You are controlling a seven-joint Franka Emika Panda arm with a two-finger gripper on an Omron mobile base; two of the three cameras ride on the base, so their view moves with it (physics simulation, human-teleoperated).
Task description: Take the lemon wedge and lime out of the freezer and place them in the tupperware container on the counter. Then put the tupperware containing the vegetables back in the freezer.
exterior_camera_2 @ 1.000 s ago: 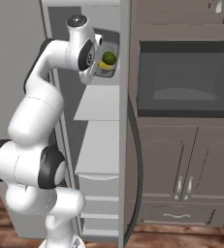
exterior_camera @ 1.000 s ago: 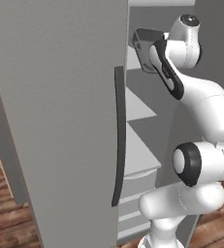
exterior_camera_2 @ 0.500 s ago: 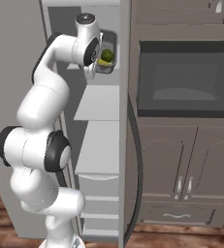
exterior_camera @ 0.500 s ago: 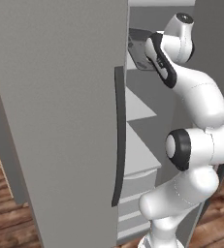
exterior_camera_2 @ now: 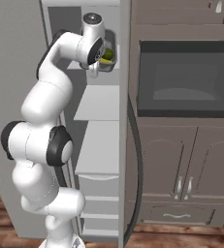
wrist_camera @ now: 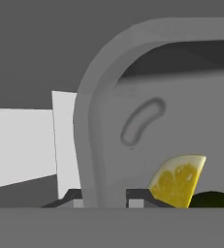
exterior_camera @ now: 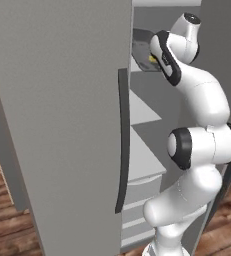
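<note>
Grey plastic is what you have in the pincer (wrist_camera: 104, 198): its two tips sit one on each side of the tub's (wrist_camera: 133, 97) wall, nearly closed and clamped on that rim. Inside the tub, in the hand view, you can see the lemon wedge (wrist_camera: 179, 179) resting against the wall with the dark green lime (wrist_camera: 213, 199) just beside it, so the loading part looks done.

Compared with a second ago, your arm has stretched up and forward, and the tub has gone from the mouth of the freezer (exterior_camera: 62, 125) to deeper in over the top shelf (exterior_camera_2: 101, 65). From the right base view the tub (exterior_camera_2: 108, 55) seems to hang just above that shelf, though the hand hides its bottom and you cannot be sure it has touched down.

That puts you at the last step: set it down, then let go.
</note>
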